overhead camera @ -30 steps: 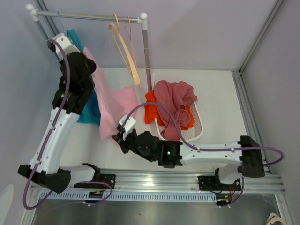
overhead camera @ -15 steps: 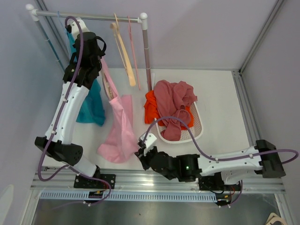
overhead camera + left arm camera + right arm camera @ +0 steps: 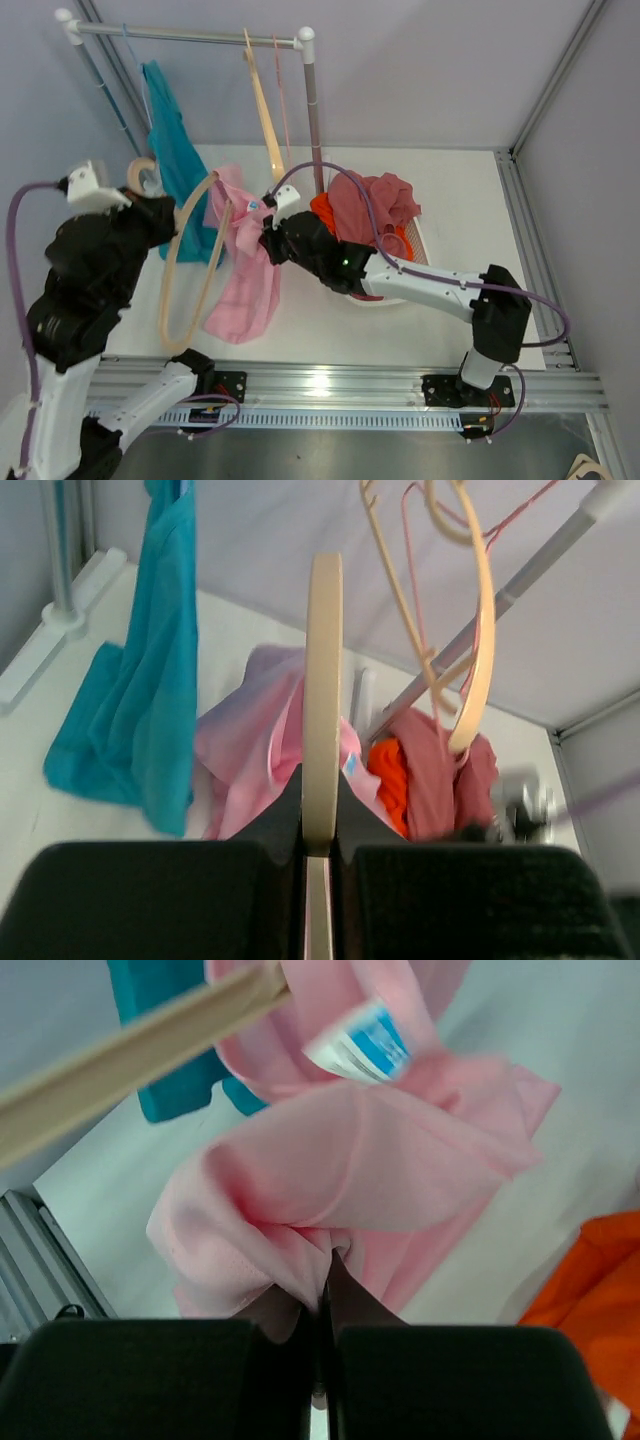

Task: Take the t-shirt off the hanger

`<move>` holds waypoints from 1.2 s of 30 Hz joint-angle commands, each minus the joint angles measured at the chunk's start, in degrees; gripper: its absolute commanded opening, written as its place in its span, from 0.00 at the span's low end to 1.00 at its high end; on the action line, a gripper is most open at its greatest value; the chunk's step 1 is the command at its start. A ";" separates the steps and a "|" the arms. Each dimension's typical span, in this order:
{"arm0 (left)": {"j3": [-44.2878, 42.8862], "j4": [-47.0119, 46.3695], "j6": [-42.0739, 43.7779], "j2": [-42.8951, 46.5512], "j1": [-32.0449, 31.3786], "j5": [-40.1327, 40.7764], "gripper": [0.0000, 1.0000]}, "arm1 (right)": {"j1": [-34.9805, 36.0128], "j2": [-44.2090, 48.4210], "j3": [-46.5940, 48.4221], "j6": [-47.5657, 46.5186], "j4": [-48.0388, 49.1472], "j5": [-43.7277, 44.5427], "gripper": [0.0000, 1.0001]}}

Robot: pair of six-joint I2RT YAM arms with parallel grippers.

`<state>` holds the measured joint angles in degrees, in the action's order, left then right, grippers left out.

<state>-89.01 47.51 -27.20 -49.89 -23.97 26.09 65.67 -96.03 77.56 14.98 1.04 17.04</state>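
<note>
**Both grippers clamped, shirt strung between them**

So the right gripper is pinched fully closed on a bunched-up fold of the pink shirt, and fabric puffs out on both sides of the fingers. Just above the pinch you can see the shirt's blue-and-white label. The beige hanger cuts across the top left corner there, right against the upper edge of the fabric.

The left gripper is closed tight on the hanger too, which sticks up edge-on from between its fingers.

From overhead, the left gripper has the hook end and the hanger's loop hangs down toward the near edge. The shirt is draped over the upper part of the hanger's right-hand arm, between the two grippers. The rest of it trails down beside the hanger to the surface.

Further out, a teal garment hangs from the rail, and a couple of bare hangers hang next to it. A basket of red and orange clothes sits just right of the right gripper.
</note>
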 commanded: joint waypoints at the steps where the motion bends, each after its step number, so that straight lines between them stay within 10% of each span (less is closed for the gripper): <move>1: 5.93 8.55 -2.15 8.10 -0.82 -3.41 0.01 | -3.44 -5.91 5.48 0.39 -0.86 -7.88 0.00; 9: 0.25 24.44 0.74 15.97 -0.82 -8.15 0.01 | -4.23 -20.59 14.37 1.01 -6.13 -12.63 0.00; 11: -2.22 25.79 1.01 15.70 -0.82 -7.54 0.01 | -4.41 -24.37 17.69 1.10 -7.80 -14.74 0.25; 13: -0.56 24.05 2.15 17.19 -0.82 -7.28 0.01 | -4.50 -27.26 19.64 1.36 -9.38 -17.99 0.99; 19: 0.68 21.49 2.41 17.81 -0.82 -7.28 0.01 | -4.32 -35.44 31.06 1.46 -20.34 -17.13 1.00; 28: 2.61 17.10 3.73 16.23 -0.82 -6.31 0.01 | -1.78 -40.12 26.34 1.10 -24.15 -7.73 0.99; 29: 2.62 15.88 4.08 15.53 -0.82 -6.31 0.01 | -1.60 -39.68 23.37 1.28 -24.07 -6.85 0.92; 30: 2.79 14.99 4.35 15.18 -0.82 -6.31 0.01 | -1.07 -38.37 21.60 1.89 -23.72 -6.58 0.36; 31: 3.23 14.03 4.70 14.91 -0.82 -6.22 0.01 | -0.81 -37.40 19.58 2.59 -23.10 -6.23 0.11; 36: 1.22 7.45 8.12 11.22 -0.82 -5.43 0.01 | 3.32 -23.64 1.13 5.58 -20.29 -7.36 0.00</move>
<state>-86.24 62.76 -22.48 -35.55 -24.43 20.40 65.30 -124.75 88.05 17.93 -10.46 11.16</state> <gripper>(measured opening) 0.056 0.039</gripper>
